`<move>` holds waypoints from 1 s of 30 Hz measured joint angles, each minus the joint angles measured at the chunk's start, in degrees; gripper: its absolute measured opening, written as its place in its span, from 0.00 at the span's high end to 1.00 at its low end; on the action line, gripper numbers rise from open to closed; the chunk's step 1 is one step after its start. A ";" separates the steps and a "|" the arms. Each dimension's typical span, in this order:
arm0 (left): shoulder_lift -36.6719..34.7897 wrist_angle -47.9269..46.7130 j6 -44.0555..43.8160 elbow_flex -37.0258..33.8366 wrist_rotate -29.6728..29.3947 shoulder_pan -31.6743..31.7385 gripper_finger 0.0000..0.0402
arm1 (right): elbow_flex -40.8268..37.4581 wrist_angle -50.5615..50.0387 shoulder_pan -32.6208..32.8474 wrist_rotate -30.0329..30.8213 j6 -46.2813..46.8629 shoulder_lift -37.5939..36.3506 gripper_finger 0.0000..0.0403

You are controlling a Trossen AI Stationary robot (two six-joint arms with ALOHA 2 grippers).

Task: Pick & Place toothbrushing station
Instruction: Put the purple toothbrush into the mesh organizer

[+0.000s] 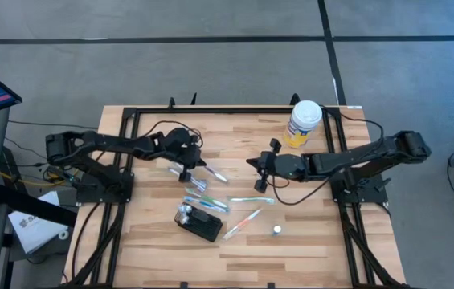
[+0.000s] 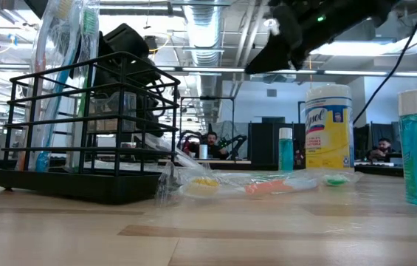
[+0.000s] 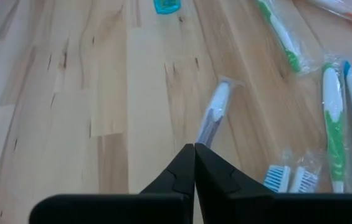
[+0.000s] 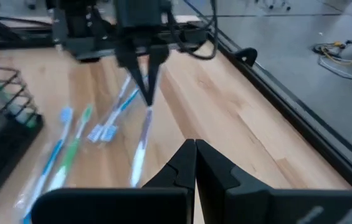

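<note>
The station (image 1: 198,223) is seen standing upright, well forward of both closed grippers, nearer the left gripper (image 1: 186,175) than the right (image 1: 257,180).

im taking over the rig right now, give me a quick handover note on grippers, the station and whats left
Left gripper: shut on a wrapped toothbrush, over the table's left-middle.
Right gripper: shut, empty, mid-table, facing the left arm.
Toothbrushing station: black wire holder at front centre of the table, with at least one brush standing in it.
Loose wrapped toothbrushes lie around it; wipes canister at back right, small bottle front right.
Done: one toothbrush gripped. Left: put the loose toothbrushes in the station.
</note>
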 joint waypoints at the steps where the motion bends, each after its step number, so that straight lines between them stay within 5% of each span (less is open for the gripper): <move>1: 0.01 0.00 0.00 0.03 -0.06 -0.34 1.00 | 0.01 0.83 -0.53 -0.04 -0.47 0.98 1.00; 18: 0.00 -5.36 0.21 6.87 -5.04 -6.00 1.00 | 7.83 7.17 -4.85 -10.55 -0.80 16.49 1.00; 30: 0.00 -5.46 0.22 7.58 -6.83 -7.09 1.00 | 17.42 -1.20 -5.16 -20.86 0.60 24.87 0.95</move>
